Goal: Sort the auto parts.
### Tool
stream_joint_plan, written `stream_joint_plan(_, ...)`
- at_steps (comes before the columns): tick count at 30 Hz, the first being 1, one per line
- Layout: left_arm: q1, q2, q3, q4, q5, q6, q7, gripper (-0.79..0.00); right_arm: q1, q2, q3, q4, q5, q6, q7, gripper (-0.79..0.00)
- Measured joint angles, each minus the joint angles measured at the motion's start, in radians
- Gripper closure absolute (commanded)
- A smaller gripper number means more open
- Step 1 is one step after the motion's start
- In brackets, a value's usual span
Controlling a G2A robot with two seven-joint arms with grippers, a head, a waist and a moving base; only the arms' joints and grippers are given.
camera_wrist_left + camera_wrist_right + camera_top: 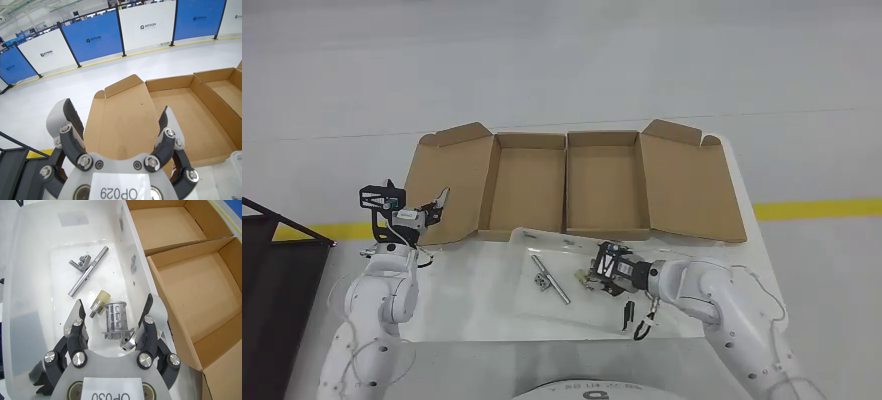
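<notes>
A clear plastic bin (28,279) (532,305) holds several metal auto parts. A long steel rod (88,271) (551,279) lies beside a small bracket (83,262). Closer to my right gripper (115,308) (599,272) lie a stud with a cream cap (99,303), a slotted grey cylinder (116,319) and a metal ring collar (129,341). The right gripper hangs open over the cylinder, holding nothing. My left gripper (117,115) (437,203) stands open and empty over the left flap of the cardboard box (121,121) (572,185).
The cardboard box has two compartments (527,190) (604,190) with flaps spread to both sides, just behind the bin. Black plastic pieces (634,320) lie at the bin's near right end. A dark rack (272,290) stands left of the table.
</notes>
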Motion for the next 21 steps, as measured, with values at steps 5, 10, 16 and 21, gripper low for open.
stream_joint_plan(5, 0.000, 0.000, 0.000, 0.000, 0.000, 0.000, 0.000, -0.785, 0.029, -0.002, -0.041, 0.013, 0.012, 0.005, 0.049, -0.659)
stream_joint_plan(10, 0.000, 0.000, 0.000, 0.000, 0.000, 0.000, 0.000, -0.785, 0.060, -0.003, -0.091, 0.023, 0.057, -0.059, 0.064, -0.717)
stream_joint_plan(16, 0.000, 0.000, 0.000, 0.000, 0.000, 0.000, 0.000, -0.785, 0.066, 0.006, -0.074, 0.008, 0.097, -0.082, 0.058, -0.739)
stream_joint_plan(21, 0.000, 0.000, 0.000, 0.000, 0.000, 0.000, 0.000, -0.785, 0.044, 0.014, -0.045, -0.005, 0.068, -0.028, 0.051, -0.785)
